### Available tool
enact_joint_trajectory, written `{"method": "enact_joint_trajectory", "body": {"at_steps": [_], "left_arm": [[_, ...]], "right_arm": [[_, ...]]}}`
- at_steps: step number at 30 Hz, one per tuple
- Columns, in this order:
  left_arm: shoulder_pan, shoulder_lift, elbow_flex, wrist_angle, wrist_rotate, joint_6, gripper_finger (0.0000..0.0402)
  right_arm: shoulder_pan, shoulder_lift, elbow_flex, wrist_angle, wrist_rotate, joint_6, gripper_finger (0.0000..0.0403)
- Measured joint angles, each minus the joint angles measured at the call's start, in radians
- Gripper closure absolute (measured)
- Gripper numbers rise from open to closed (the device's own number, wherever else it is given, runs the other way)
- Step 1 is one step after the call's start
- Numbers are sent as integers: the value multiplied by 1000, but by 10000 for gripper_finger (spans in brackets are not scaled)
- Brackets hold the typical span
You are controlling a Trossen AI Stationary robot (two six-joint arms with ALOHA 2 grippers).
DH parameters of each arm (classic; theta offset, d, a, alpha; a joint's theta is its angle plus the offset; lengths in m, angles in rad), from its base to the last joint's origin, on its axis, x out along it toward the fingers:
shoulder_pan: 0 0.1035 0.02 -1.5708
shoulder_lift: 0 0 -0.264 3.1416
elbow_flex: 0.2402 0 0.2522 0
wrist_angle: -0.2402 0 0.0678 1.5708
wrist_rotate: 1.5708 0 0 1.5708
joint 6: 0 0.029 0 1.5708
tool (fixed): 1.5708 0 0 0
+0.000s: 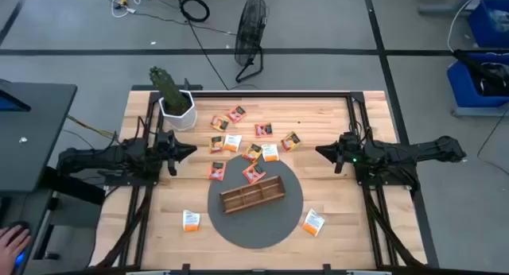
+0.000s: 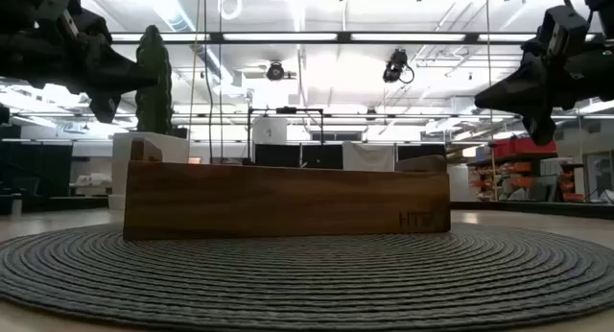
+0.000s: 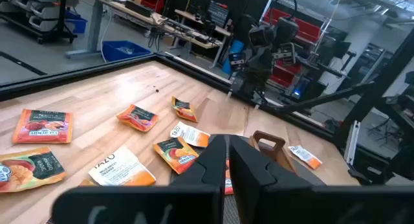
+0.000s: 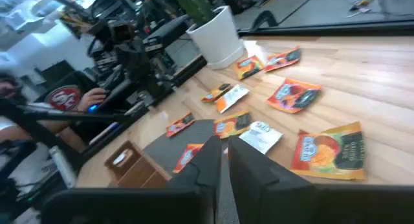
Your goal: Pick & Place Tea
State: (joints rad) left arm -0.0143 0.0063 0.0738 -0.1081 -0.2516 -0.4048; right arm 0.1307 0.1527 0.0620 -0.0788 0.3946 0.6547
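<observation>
Lying scattered over the wooden counter (image 1: 326, 124), the tea sachets (image 1: 237, 114) spread mostly from ten to one o'clock of the round grey mat (image 1: 274, 227), with two loose ones near eight (image 1: 191, 220) and four o'clock (image 1: 313, 222). One sachet (image 1: 253, 175) rests on the mat just at twelve o'clock of the brown divided tray (image 1: 251, 196), which looks empty, so I judge no placing has begun.

Several sachets overlap or touch near the mat's upper edge; a descent there could pinch two at once or push one under another. Being flat and thin, a sachet may also slide across the wood instead of lifting. The white pot (image 1: 178, 112) with its cactus (image 1: 165, 84) stands close to the ten o'clock sachets and could be knocked.

The left gripper (image 1: 191, 150) hovers at nine o'clock of the cluster, the right gripper (image 1: 320, 152) at three o'clock, both above the counter. Each pair of jaws is closed, fingers nearly meeting, gripping nothing and touching nothing.
</observation>
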Motion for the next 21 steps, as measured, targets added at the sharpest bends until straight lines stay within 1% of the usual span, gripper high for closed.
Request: {"method": "enact_joint_trajectory", "body": {"at_steps": [6, 8, 10, 13, 15, 18, 21], "left_arm": [[0, 0, 0, 1, 0, -3, 378], [0, 0, 0, 1, 0, -3, 378], [0, 0, 0, 1, 0, -3, 378], [0, 0, 0, 0, 0, -4, 378], [0, 0, 0, 0, 0, -4, 378], [0, 0, 0, 0, 0, -4, 378], [0, 0, 0, 0, 0, -4, 378]], "right_arm": [[0, 3, 0, 0, 7, 36, 366], [0, 3, 0, 1, 7, 79, 366], [0, 3, 0, 14, 7, 158, 366], [0, 3, 2, 70, 2, 238, 366], [0, 4, 21, 93, -16, 225, 366], [0, 32, 78, 89, -66, 152, 366], [0, 99, 153, -4, -132, 156, 366]]}}
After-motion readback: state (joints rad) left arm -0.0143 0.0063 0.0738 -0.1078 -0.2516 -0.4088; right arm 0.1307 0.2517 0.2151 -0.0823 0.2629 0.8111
